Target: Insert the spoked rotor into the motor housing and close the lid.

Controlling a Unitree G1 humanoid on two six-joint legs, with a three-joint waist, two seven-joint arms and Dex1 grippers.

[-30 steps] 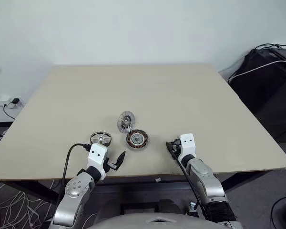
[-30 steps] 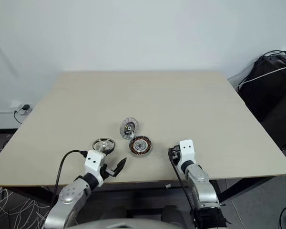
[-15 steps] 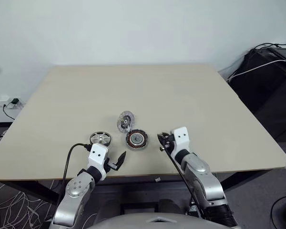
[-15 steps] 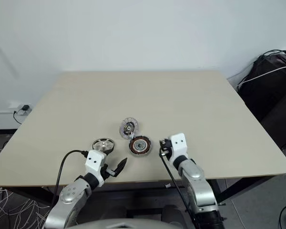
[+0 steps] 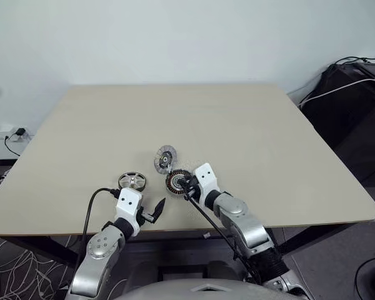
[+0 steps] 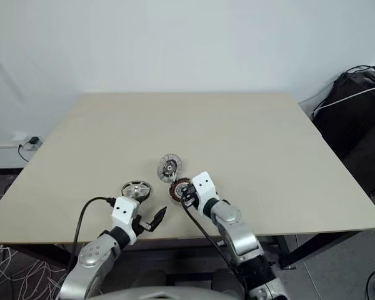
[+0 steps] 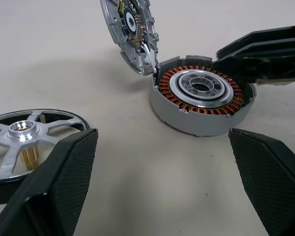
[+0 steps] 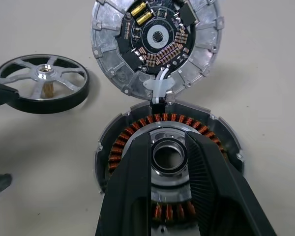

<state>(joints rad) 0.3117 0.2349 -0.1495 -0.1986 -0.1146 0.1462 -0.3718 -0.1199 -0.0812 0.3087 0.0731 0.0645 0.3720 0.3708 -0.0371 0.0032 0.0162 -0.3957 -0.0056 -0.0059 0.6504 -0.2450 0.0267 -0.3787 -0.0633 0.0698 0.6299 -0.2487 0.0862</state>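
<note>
The wheel [image 5: 132, 181] lies flat on the tabletop [image 5: 237, 125] just ahead of the left tool [image 5: 151, 214], which is spread. The right tool [image 8: 168, 162], narrowed, seemingly empty, hovers over the housing [image 8: 169, 162].

A beige table [image 5: 250, 131] before a white wall [image 5: 175, 37], black equipment [image 5: 353, 106] beside it

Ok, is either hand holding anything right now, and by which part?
Left hand is open and empty. Right hand sits over the shiny silver hub of the round dark copper-wound motor housing; it is not gripping that hub.
</note>
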